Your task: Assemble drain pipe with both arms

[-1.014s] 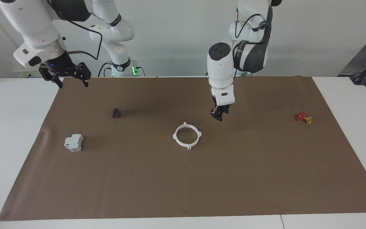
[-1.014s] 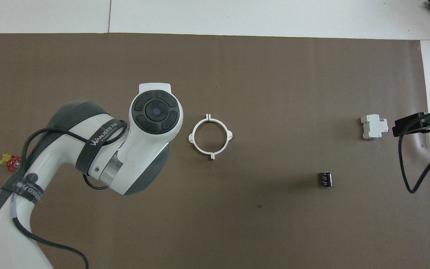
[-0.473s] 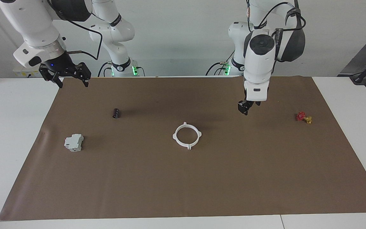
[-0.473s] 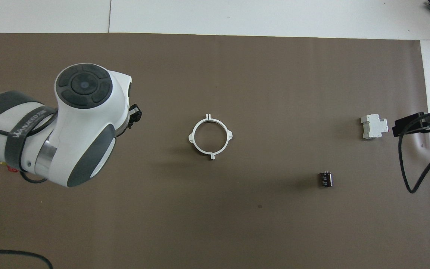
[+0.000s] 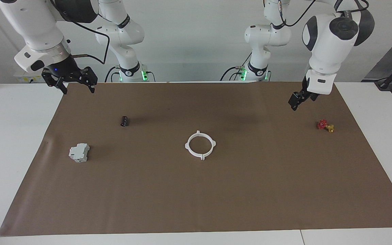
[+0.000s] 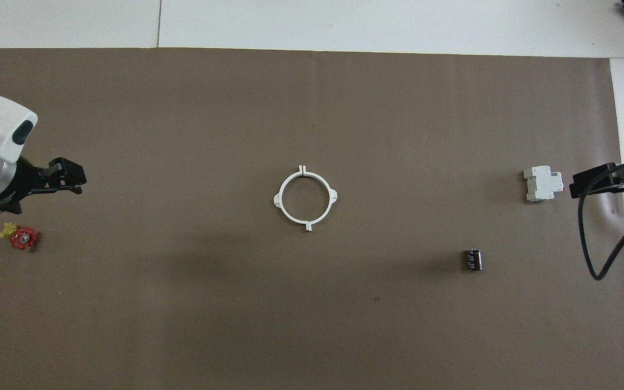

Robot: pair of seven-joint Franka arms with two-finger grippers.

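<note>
Fingers, right gripper (image 5: 79,89): mine, spread wide and holding nothing, hanging over the brown mat (image 5: 196,197) near its edge at the right arm's end. This arm waits.

Left gripper (image 5: 294,103): also mine, holding nothing, up over the mat toward the left arm's end. Whether it is spread or closed I cannot tell.

Black cylinder (image 5: 124,121): lying on the mat, toward the right arm's end. Not part of the job.

Red valve (image 5: 324,125): on the mat near its edge at the left arm's end, close below my left gripper.

Drain pipe (image 5: 200,145): flat at the mat's middle, both half-rings meeting as one ring with four lugs. It has no long axis; the joint line runs roughly from the robots' edge toward the opposite edge. It lies well apart from both grippers, toward the mat's centre from each, the left somewhat nearer. I judge the assembly done.

Grey-white block (image 5: 79,152): farthest out, toward the right arm's end.
</note>
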